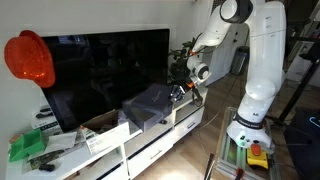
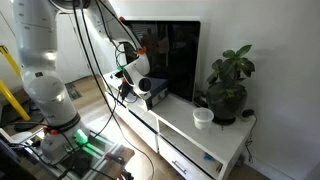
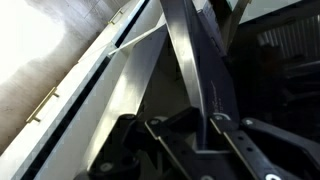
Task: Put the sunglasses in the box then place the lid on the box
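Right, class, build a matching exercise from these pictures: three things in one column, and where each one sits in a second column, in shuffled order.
Things
1. leafy green potted plant
2. small white round bowl
3. orange-red rounded object

Places
A. raised, level with the black flat TV screen's upper corner
B. on the long white cabinet, beside the screen's side edge
C. low on the cabinet top, next to the pot

Pairs: 1-B, 2-C, 3-A

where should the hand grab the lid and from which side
By its shallow rim, on the edge nearest the arm. The lid is a wide flat panel, too broad to span, so only the thin rim fits between the fingers. The hand seems to pinch that edge now, with the lid tilted above the white cabinet. Come from the arm's side, away from the TV.
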Robot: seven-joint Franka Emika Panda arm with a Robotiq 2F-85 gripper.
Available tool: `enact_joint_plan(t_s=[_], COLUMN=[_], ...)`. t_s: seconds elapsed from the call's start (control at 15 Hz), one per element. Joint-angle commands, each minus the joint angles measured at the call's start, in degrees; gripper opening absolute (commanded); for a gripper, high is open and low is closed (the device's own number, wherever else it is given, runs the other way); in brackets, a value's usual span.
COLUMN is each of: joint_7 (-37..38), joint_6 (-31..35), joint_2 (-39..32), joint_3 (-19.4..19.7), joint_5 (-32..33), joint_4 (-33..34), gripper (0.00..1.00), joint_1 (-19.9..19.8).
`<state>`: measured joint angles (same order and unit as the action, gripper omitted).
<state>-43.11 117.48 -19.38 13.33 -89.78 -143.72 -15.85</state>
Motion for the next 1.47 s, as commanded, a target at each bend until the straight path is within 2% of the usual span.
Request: enact_joint_plan(t_s=[0.0,0.2,0.8,1.4], joint_7=[-5.71,-7.32,-4.02,-4.05], joint_6=[-1.86,-2.56,-6.51,-2.67], joint_2=[-2.87,-4.61,-9.94,-12.56], joint_3=[-0.32,-0.32,-0.89,-0.99], joint_5=[-5.54,-9.61,-14.35,-17.96], joint_4=[2.26,3.55,5.67,7.96], gripper=[0.01,0.01,0.01,0.01], joint_1=[1.18,1.83,3.37,6.85])
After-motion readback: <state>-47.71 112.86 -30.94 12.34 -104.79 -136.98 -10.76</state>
